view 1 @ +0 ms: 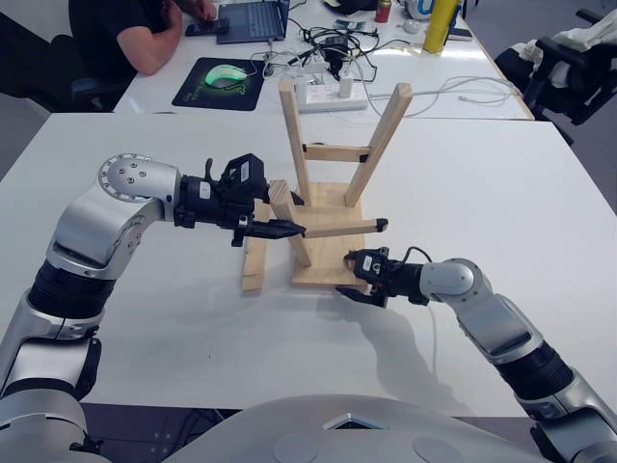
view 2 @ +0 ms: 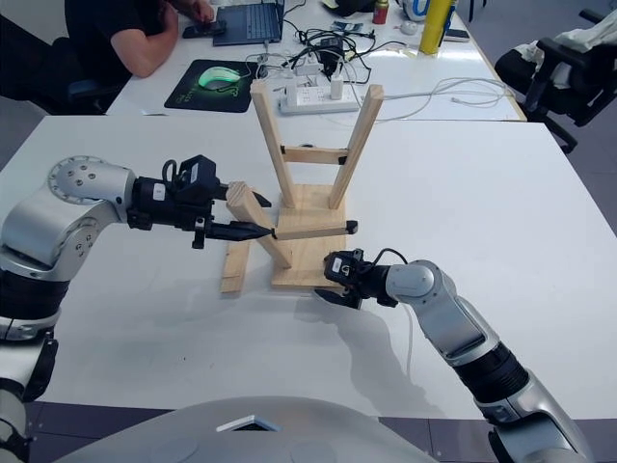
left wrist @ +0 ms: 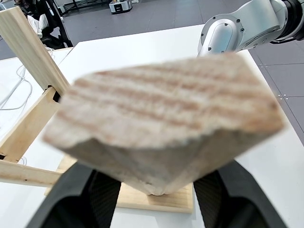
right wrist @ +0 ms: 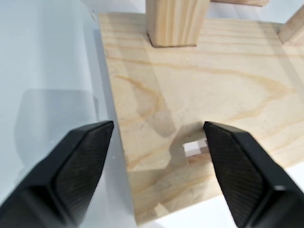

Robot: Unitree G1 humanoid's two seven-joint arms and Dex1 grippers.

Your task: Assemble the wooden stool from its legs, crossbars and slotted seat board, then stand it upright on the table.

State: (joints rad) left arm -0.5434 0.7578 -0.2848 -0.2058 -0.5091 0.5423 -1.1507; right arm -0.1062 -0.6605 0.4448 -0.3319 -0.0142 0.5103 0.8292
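Step in hand: fitting the third leg. The stool is lying upside down in the middle of the surface (view 1: 482, 193), with the seat board (view 1: 328, 258) flat on it. Two far legs (view 1: 294, 125) are standing up from the board, and a crossbar (view 1: 335, 152) is joining them.

The left pincer (view 1: 289, 230) is clamping the near-left leg (view 1: 301, 249) from the left. This leg is leaning rather than standing square, though its foot appears to be sitting at its slot in the board. A second crossbar (view 1: 342, 229) is jutting rightward from it, with its free end hanging in the air.

The right pincer (view 1: 352, 277) is hovering wide at the board's near-right corner, holding nothing. Its fingers (right wrist: 80, 166) are flanking the empty slot (right wrist: 194, 146). I cannot tell whether they are touching the wood.

A loose leg (view 1: 255, 260) is lying on the surface just left of the board.

Judgement: roughly half built. The next move is calling for the left pincer to open and let go of the held leg while the right pincer is bracing the board. The loose leg then has to go into the empty slot and meet the crossbar's free end.
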